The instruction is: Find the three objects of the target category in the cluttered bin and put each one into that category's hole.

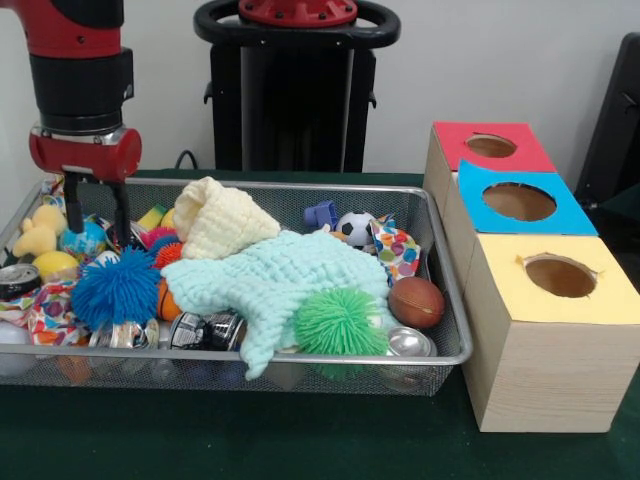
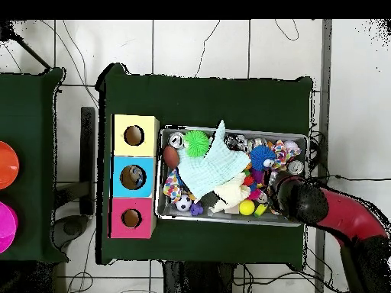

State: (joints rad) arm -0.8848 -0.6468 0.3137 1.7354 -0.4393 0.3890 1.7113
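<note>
You are in the search step: the gripper point(image 1: 96, 212) hangs over the end of the bin point(image 1: 445, 300) farthest from the boxes, its two fingers apart with nothing between them, tips down among the small toys beside the yellow duck point(image 1: 38, 232). Nothing tells you which category is the target, so judge that first. If it is balls, candidates lie in plain sight: the blue spiky ball point(image 1: 115, 288) just below the gripper, the green spiky ball point(image 1: 340, 322) at the bin's front rim, the brown ball point(image 1: 416, 301) and the soccer ball point(image 1: 353, 228) toward the box end. The next move likely calls for a short descent onto one chosen piece, then a carry across the whole bin to the red box point(image 1: 490, 146), blue box point(image 1: 518, 201) or yellow box point(image 1: 558, 276) (each has one round hole on top). Much is buried: the mint cloth point(image 1: 280, 275) and the cream knit point(image 1: 225, 220) cover the middle of the bin, and whatever lies under them cannot be seen. The cans point(image 1: 205, 330) along the front rim show only in part, and from overhead the arm hides the gripper's corner.
</note>
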